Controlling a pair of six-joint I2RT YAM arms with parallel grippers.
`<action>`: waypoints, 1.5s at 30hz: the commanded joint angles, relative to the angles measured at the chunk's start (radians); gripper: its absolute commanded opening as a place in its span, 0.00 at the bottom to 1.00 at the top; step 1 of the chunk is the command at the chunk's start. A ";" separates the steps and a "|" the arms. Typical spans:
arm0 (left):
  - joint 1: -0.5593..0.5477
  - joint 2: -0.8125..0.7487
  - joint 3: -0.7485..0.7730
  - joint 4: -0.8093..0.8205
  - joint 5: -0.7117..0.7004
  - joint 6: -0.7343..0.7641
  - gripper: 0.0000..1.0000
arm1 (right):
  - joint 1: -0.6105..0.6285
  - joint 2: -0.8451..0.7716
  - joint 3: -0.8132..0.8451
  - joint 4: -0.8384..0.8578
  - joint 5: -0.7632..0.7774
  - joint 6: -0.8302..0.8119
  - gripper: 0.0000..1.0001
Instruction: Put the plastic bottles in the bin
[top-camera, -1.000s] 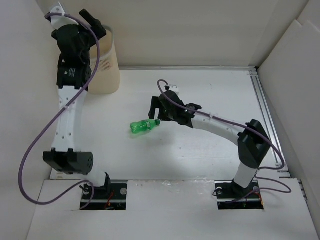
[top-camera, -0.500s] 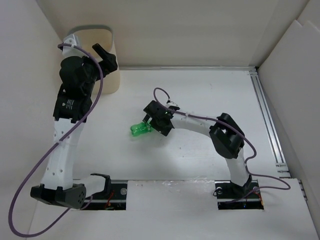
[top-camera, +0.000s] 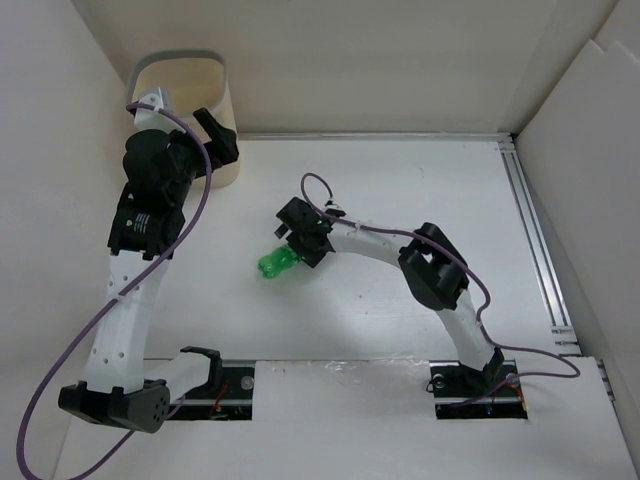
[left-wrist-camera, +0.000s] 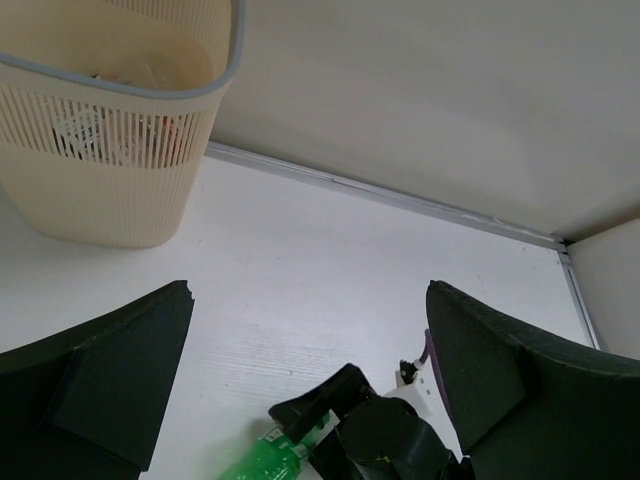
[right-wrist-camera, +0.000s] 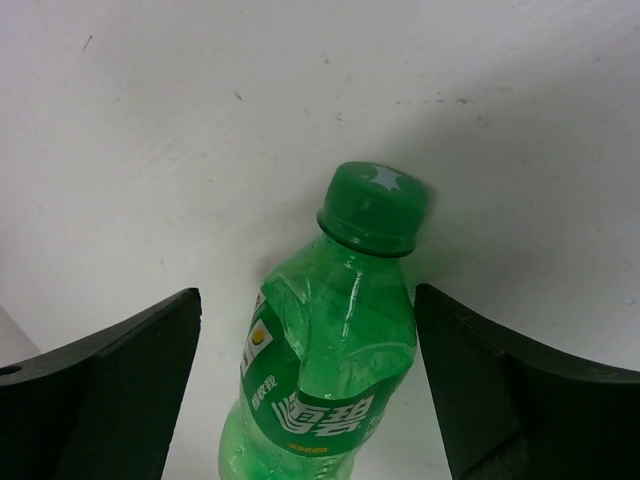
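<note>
A green plastic bottle (top-camera: 275, 264) lies on its side on the white table, left of centre. My right gripper (top-camera: 291, 245) is lowered over its neck end. In the right wrist view the bottle (right-wrist-camera: 335, 350) lies between the two open fingers, its cap (right-wrist-camera: 372, 208) pointing away, with a gap on the left side only. The cream bin (top-camera: 183, 56) stands at the far left corner. My left gripper (top-camera: 216, 135) hangs open and empty just in front of it. Through the bin's slatted wall (left-wrist-camera: 110, 185), bottles inside show dimly. The left gripper (left-wrist-camera: 308, 290) looks down at the bottle (left-wrist-camera: 262, 462) and the right gripper (left-wrist-camera: 345, 410).
White walls close in the table at the back and on both sides. A metal rail (top-camera: 530, 220) runs along the right edge. Purple cables (top-camera: 70, 290) loop off both arms.
The left arm has pulled back from above the bin, uncovering its mouth. The right arm has swung left and down, and its fingers now straddle the green bottle, which has shifted slightly.
</note>
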 joint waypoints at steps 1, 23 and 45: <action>0.000 -0.017 -0.001 0.051 0.024 0.020 1.00 | 0.005 0.032 0.003 -0.019 -0.022 0.057 0.90; 0.000 -0.017 -0.177 0.139 0.337 -0.033 1.00 | -0.195 -0.414 -0.350 0.339 -0.034 -0.563 0.00; -0.437 0.305 -0.162 0.675 0.776 -0.184 1.00 | -0.547 -1.113 -0.721 0.817 -0.737 -1.095 0.00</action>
